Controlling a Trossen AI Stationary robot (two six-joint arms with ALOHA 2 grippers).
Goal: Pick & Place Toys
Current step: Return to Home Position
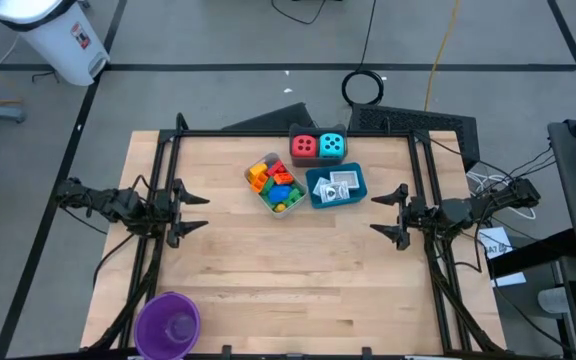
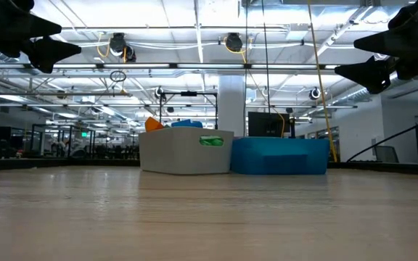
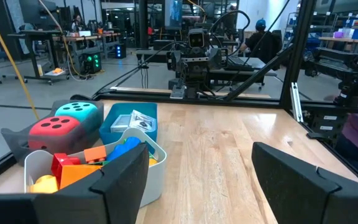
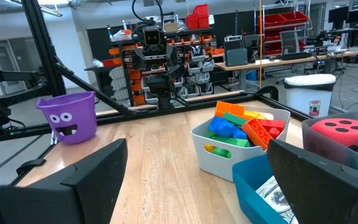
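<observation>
Coloured plastic bricks (image 1: 274, 183) lie heaped in a grey tray (image 1: 266, 203) at the table's far middle; they also show in the left wrist view (image 3: 79, 165) and the right wrist view (image 4: 241, 127). White printed packets (image 1: 336, 187) lie in a blue tray (image 1: 360, 190) beside it. A red die (image 1: 304, 146) and a cyan die (image 1: 332, 146) sit behind the trays, by the table's far edge. My left gripper (image 1: 196, 211) is open and empty at the table's left. My right gripper (image 1: 388, 213) is open and empty at the right. Both hang above the table.
A purple cup (image 1: 167, 325) with a face stands at the table's near left corner. A black frame (image 1: 298, 133) runs round the far and side edges. Bare wood lies between the arms and toward the near edge.
</observation>
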